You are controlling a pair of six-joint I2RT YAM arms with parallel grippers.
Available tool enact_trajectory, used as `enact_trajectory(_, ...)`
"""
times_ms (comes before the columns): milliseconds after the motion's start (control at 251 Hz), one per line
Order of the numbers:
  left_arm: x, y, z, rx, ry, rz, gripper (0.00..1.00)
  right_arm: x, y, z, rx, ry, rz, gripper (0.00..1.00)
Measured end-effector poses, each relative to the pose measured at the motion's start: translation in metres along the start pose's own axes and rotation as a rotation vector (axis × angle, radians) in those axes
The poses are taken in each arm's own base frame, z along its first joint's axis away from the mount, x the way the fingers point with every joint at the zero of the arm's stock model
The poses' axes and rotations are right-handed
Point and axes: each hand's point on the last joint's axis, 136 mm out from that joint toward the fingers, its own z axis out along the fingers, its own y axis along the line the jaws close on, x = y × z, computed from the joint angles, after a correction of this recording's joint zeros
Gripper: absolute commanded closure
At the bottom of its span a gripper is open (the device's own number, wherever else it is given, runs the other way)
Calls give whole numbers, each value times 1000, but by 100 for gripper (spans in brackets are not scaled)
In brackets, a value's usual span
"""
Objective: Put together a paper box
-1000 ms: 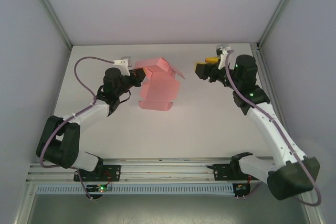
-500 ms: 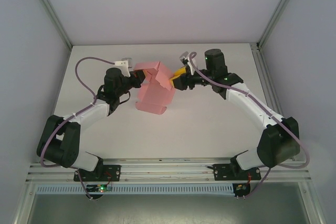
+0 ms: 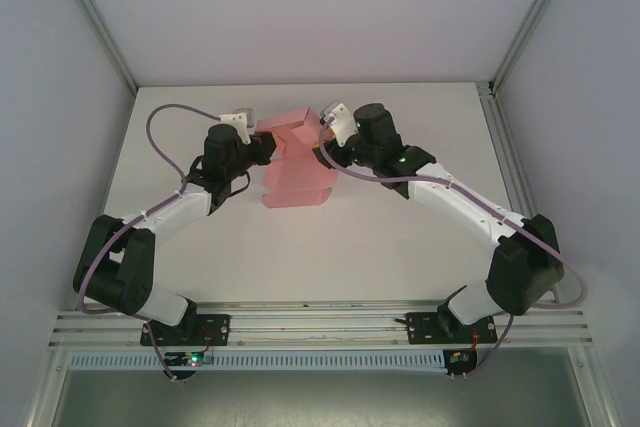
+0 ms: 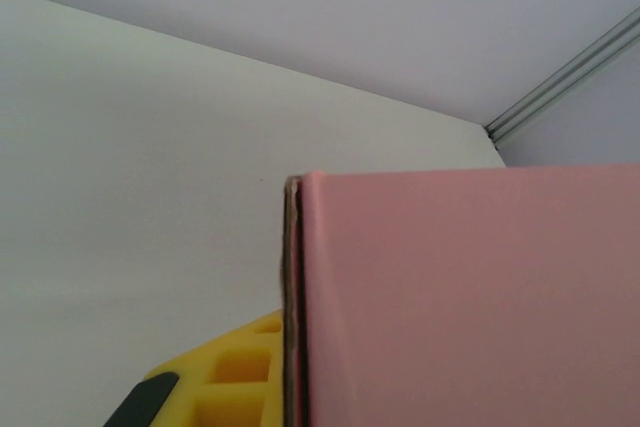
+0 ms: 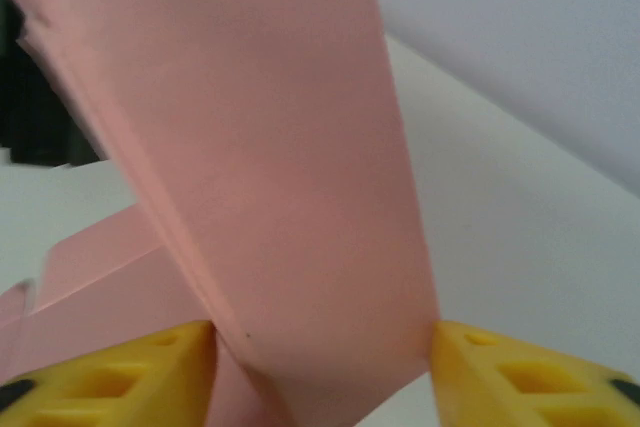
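You had a plain white table (image 3: 400,247) under the work, matt and unmarked where its surface was bare. A pale grey back wall (image 3: 310,17) stood along its far edge, with a left wall (image 3: 40,147) and a right wall (image 3: 590,127) of the same colour closing in the sides. Two silver metal struts ran up where the walls met: a left strut (image 3: 95,17) and a right strut (image 3: 535,17), each leaning outward as it rose. Along the table's near edge lay a grooved metal rail (image 3: 320,322), and just below it a white slotted strip (image 3: 320,359) ran side to side.
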Motion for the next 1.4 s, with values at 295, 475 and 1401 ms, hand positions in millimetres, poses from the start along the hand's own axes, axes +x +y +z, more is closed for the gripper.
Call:
enact_trajectory(295,9,-17,6,-65,29,-9,100,-12,-44,9,461,-52,-67,88)
enact_trajectory(475,24,-29,11,-149,51,-92,100,-3,-72,13,734,-35,-93,98)
enact_trajectory(1401,17,-11,5,-490,100,5,100,-25,-49,-15,405,-215,82,2)
